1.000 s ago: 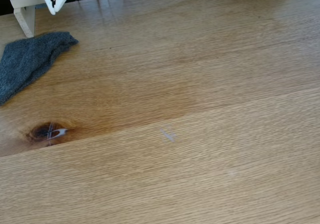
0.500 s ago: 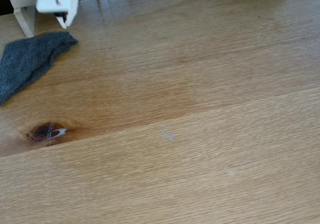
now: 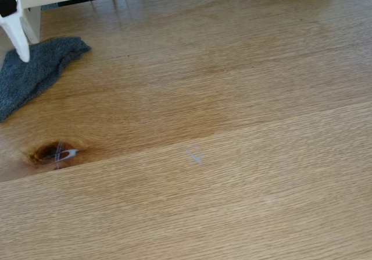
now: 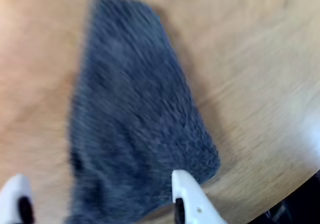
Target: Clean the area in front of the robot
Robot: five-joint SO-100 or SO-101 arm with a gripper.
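So right now I'm at the "go get the rag" stage, nothing wiped yet as far as I can judge. My white pointed two-finger pincer (image 4: 97, 204) is spread wide and holding nothing, with one white fingertip (image 4: 187, 194) over the near edge of the grey fuzzy cloth (image 4: 135, 124) and the other off to the left side of it in the wrist view, so the cloth sits right between and below them. From the fixed view my slim white plastic arm (image 3: 14, 24) comes in at the top-left corner, tip pointing down at the cloth (image 3: 38, 71), which lies flat and crumpled at the far left of the broad light-oak worktop (image 3: 232, 97). I can't tell if the tip is touching the fabric or just above it, the wrist picture is pretty blurry. The stuff I reckon needs cleaning is the faint pale scribble (image 3: 195, 155) mid-worktop and another pale mark on the dark brown knot (image 3: 52, 153), both well apart from the cloth. Next move, I think: drop straight down, pinch a good fold of fabric, then drag it toward those marks.
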